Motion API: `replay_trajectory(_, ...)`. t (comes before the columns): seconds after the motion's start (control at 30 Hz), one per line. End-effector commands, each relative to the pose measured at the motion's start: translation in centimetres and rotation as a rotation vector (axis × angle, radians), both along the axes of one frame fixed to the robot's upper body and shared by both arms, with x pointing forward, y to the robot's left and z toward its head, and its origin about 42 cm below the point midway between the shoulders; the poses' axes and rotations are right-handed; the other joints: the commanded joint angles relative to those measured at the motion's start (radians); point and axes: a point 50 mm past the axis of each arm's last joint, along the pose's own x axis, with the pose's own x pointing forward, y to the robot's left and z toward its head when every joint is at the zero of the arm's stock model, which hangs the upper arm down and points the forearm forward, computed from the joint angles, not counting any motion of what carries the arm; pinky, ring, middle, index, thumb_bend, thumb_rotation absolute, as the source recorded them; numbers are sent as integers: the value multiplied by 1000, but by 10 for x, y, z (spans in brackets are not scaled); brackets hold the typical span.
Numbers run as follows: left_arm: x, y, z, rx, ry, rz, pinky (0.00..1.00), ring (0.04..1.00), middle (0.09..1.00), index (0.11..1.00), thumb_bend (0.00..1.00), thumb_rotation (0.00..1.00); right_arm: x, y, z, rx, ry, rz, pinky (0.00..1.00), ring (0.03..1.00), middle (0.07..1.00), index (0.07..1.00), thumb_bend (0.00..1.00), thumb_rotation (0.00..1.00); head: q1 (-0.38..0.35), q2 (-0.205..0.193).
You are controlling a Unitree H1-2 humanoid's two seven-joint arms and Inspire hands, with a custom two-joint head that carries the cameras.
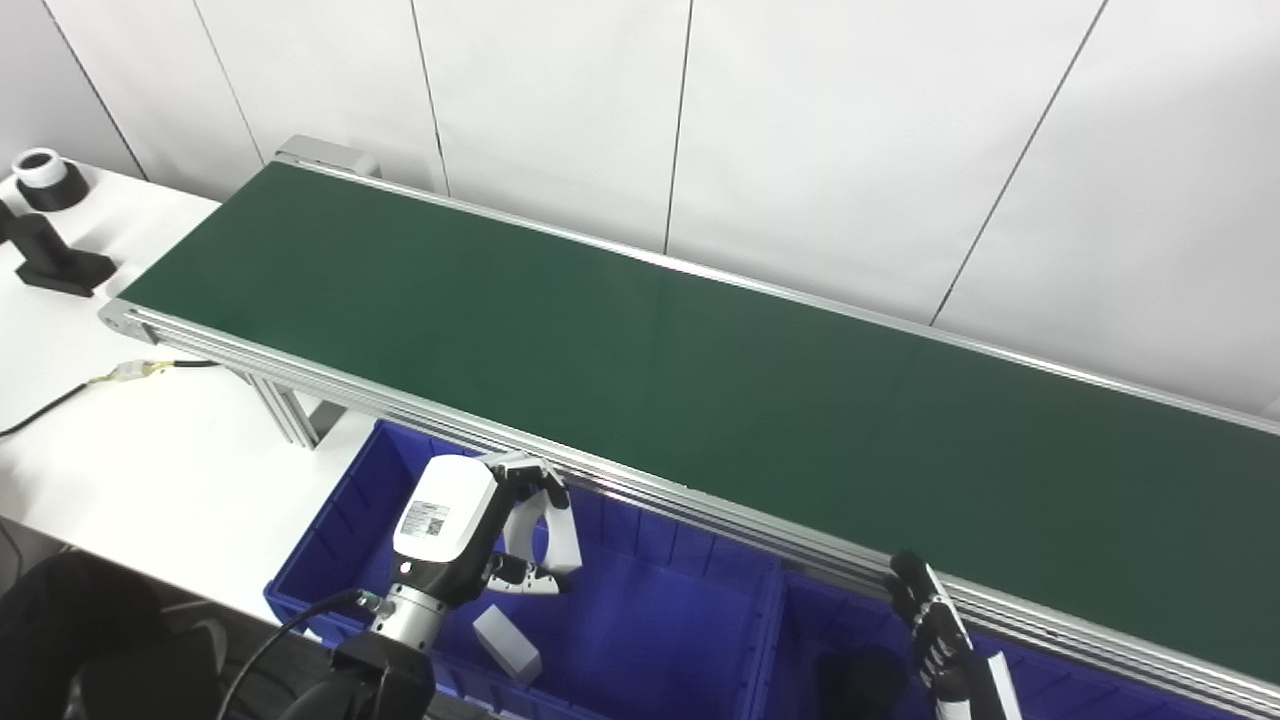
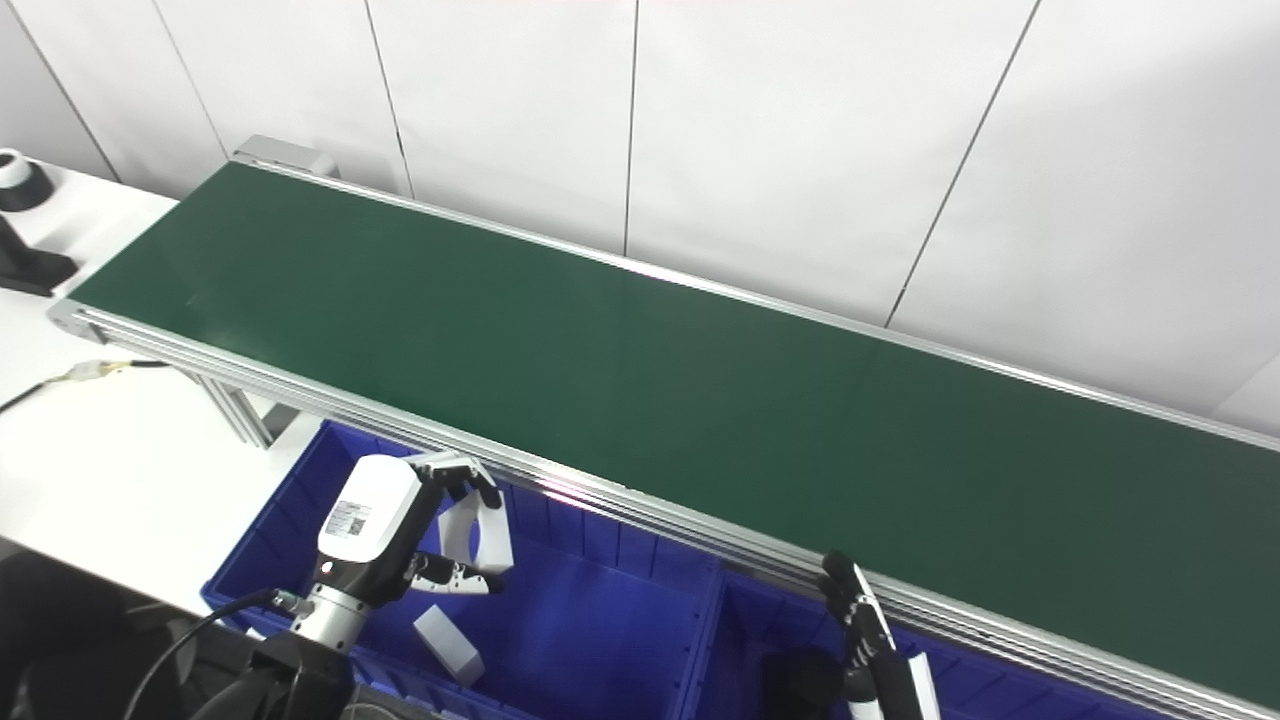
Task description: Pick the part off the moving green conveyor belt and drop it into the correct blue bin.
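**Student:** Left robot hand [image 1: 500, 530] — what state does the figure show?

**Instructor:** It hangs over the left blue bin [image 1: 330, 520], fingers [image 1: 560, 525] spread and curled downward around nothing; it is released. Below it a pale grey block, the part [image 1: 507, 645], lies tilted on the floor of that bin, near the front wall and apart from the fingers.

**Student:** And the right robot hand [image 1: 935, 630]?

**Instructor:** It stands at the lower edge of the view, dark fingers pointing up just in front of the belt's aluminium rail [image 1: 700, 510], above the right blue bin [image 1: 1060, 685]. They look extended with nothing between them, so it reads as released.

**Student:** What lies on the green conveyor belt [image 1: 640, 370]?

**Instructor:** Only bare belt shows, running diagonally from upper left to lower right. On the white surface [image 1: 150, 470] at left stand a black fixture [image 1: 50, 260] and a black-and-white ring [image 1: 45, 178], with a cable [image 1: 60, 400] near the belt's end.
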Motion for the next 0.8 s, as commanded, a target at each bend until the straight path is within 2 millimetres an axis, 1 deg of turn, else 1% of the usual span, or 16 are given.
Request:
replay_trajectory(0.0, 3, 6, 13, 6, -54, -45, 442, 505, 573, 510, 806, 185, 6, 4, 11, 10, -56, 5, 939, 931, 943, 948, 898, 1000, 2, 0)
replay_trajectory(0.03, 3, 7, 13, 6, -54, -55, 454, 514, 579, 522, 901, 220, 6, 4, 11, 10, -56, 5, 938, 931, 943, 947, 898, 1000, 2, 0)
replay_trajectory(0.1, 2, 8, 13, 6, -59, -68, 478, 533, 590, 545, 985, 264, 6, 4, 11, 12, -56, 4, 941, 928, 943, 944, 901, 1000, 2, 0)
replay_trajectory(0.3, 2, 10, 13, 1, -65, -93, 523, 568, 602, 575, 1000, 330, 6, 4, 11, 13, -56, 7, 948, 934, 943, 947, 897, 1000, 0, -1)
replay_trajectory(0.4, 2, 10, 13, -1, -69, -102, 521, 576, 606, 583, 1000, 357, 6, 4, 11, 11, -56, 4, 950, 932, 942, 946, 898, 1000, 1, -1)
replay_trajectory(0.77, 2, 10, 12, -6, -77, -117, 523, 579, 603, 586, 1000, 360, 6, 4, 10, 14, -52, 1, 947, 925, 941, 943, 891, 1000, 0, -4)
